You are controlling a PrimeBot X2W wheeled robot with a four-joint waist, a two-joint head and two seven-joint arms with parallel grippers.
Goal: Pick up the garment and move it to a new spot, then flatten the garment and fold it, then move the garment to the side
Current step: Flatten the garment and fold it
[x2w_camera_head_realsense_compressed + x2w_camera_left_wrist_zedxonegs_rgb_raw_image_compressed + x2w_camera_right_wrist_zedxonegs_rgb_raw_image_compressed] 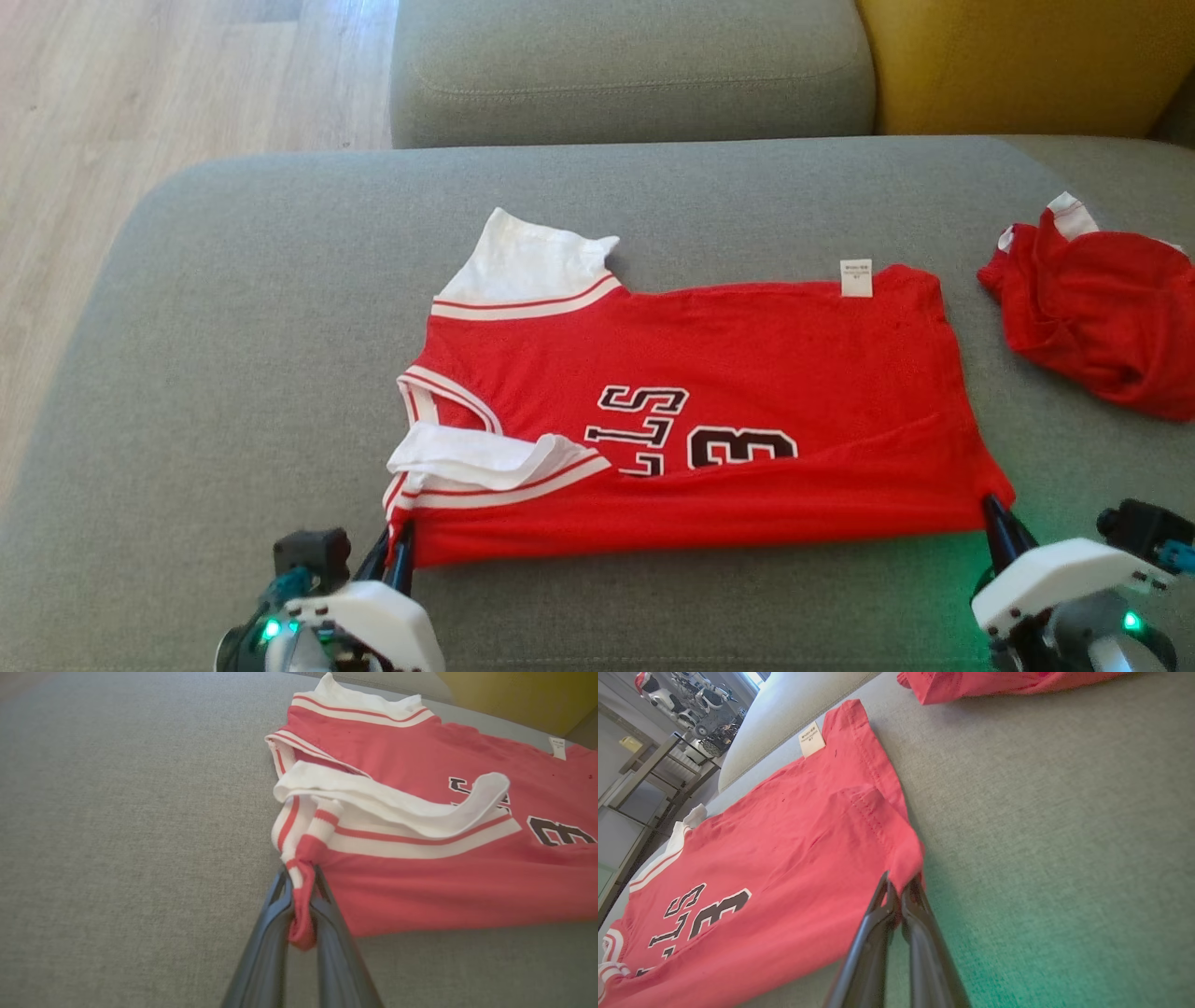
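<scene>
Both jaws pinch near corners of the jersey (728, 355).

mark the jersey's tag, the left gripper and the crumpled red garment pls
tag (856, 278), head view, middle of the white label.
left gripper (300, 877), left wrist view, midway between its tips, pinching the jersey (444, 882) corner.
crumpled garment (1102, 317), head view, its red middle.

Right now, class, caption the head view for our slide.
Left gripper and right gripper each pinch a near corner of the red jersey on the grey cushion.
</scene>
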